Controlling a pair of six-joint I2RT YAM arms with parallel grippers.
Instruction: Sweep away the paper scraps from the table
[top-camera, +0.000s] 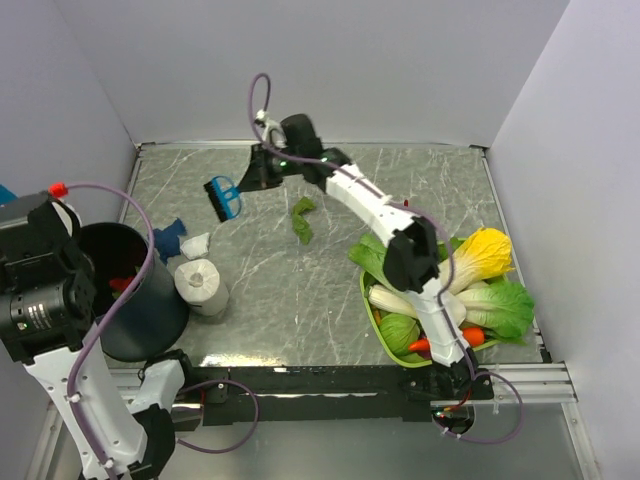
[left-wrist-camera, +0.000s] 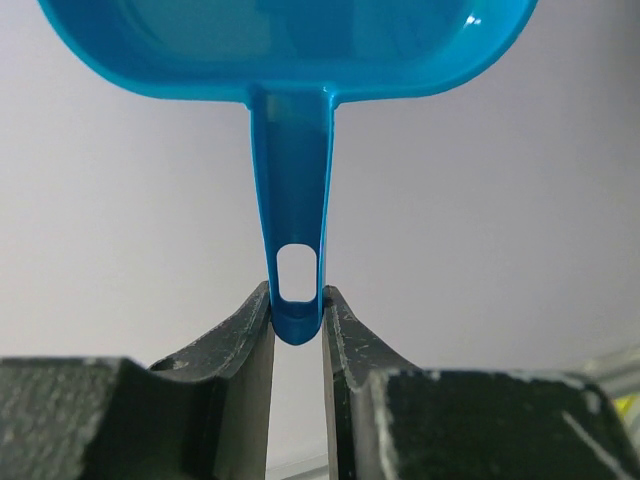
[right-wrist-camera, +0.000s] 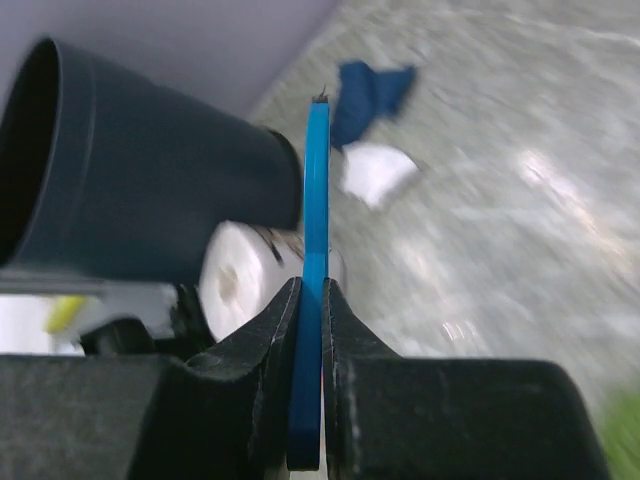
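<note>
**Sweeping step, top and wrist views.** The right hand (right-wrist-camera: 310, 300), clamped on a thin blue brush (top-camera: 224, 197), reaches over the far left of the tabletop (top-camera: 440, 175). The left hand (left-wrist-camera: 297, 310) pinches the handle of a blue dustpan (left-wrist-camera: 290, 60), held in the air at the left, near the bin (top-camera: 130, 290). A green scrap (top-camera: 302, 220) lies at centre. A blue scrap (top-camera: 170, 238) and a white scrap (top-camera: 195, 243) lie just beside the bin and the roll (top-camera: 203, 283). Suggested technique: set the dustpan's lip flat on the tabletop first, then brush in short, low strokes toward it, steering clear of the roll.
</note>
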